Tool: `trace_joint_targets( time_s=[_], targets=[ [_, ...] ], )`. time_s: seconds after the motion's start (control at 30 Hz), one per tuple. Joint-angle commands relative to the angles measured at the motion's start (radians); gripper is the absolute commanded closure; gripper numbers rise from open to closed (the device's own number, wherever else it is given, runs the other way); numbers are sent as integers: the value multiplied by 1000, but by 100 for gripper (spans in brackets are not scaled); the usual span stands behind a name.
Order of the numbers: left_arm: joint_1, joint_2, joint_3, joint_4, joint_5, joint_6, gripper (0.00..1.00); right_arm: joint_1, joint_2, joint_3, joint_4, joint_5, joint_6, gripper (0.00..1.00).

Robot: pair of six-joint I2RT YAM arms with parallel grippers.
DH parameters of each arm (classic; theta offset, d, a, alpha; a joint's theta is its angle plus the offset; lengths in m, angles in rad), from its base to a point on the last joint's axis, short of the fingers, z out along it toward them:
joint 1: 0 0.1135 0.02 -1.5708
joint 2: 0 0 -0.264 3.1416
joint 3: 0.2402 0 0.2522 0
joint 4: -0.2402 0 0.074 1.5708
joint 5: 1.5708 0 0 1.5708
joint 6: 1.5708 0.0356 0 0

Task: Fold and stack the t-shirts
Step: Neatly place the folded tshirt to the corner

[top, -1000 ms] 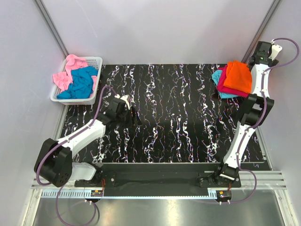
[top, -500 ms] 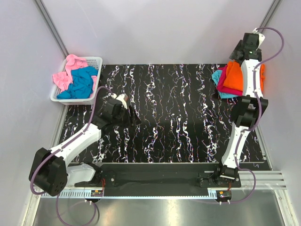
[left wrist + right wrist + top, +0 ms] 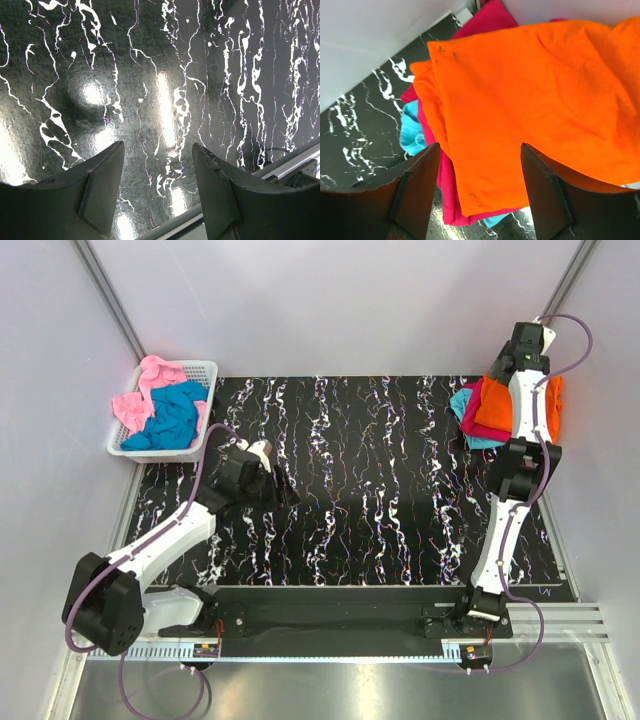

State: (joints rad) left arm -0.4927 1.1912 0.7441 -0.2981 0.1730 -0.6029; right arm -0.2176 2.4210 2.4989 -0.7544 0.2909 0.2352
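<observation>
hovering between shirts, by the look of it. stack, upper right of the top view: three folded, orange shirt uppermost. right gripper over it, jaws apart, empty. left gripper over table, jaws apart, empty. basket, upper left: pink shirt, blue shirt, unfolded. likely next: reach into basket, lift one.

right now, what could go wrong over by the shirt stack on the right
1. The open right hand hangs over the orange shirt; dipping or closing could snag it and undo the fold.
2. The stack sits at the far right corner of the table, layers uneven; a nudge could skew it.
</observation>
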Motion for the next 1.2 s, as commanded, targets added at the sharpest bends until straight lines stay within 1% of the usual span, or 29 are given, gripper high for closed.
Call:
trace_joint_targets(
  time_s=[0.0, 0.07, 0.17, 0.2, 0.27, 0.3, 0.4, 0.5, 0.63, 0.97, 1.07, 1.17],
  targets=[
    [3, 15, 31, 20, 8, 8, 38, 0, 21, 52, -16, 36, -10, 28],
    [3, 18, 31, 22, 10, 8, 38, 0, 42, 45, -22, 22, -5, 28],
    [2, 13, 28, 20, 7, 5, 38, 0, 72, 37, -34, -53, 6, 28],
    [3, 11, 28, 20, 6, 6, 38, -2, 78, 38, -34, -118, 13, 28],
    [2, 10, 28, 19, 6, 6, 38, -2, 96, 37, -37, -200, 16, 28],
    [3, 10, 28, 16, 5, 5, 38, -2, 108, 38, -36, -279, 26, 28],
    [2, 8, 32, 14, 3, 5, 38, 0, 133, 43, -37, -428, 41, 30],
    [3, 4, 32, 11, 3, 3, 38, 3, 142, 40, -40, -484, 55, 33],
    [3, -2, 24, 13, 3, 2, 38, 9, 136, 25, -48, -484, 47, 35],
    [2, -10, 5, 17, 3, -8, 38, 14, 105, 2, -52, -512, 19, 37],
    [2, -13, 0, 17, 5, -5, 38, 18, 81, -8, -53, -470, 13, 39],
    [3, -21, 0, 19, 2, -5, 38, 36, 15, -37, -52, -463, -7, 41]
  ],
)
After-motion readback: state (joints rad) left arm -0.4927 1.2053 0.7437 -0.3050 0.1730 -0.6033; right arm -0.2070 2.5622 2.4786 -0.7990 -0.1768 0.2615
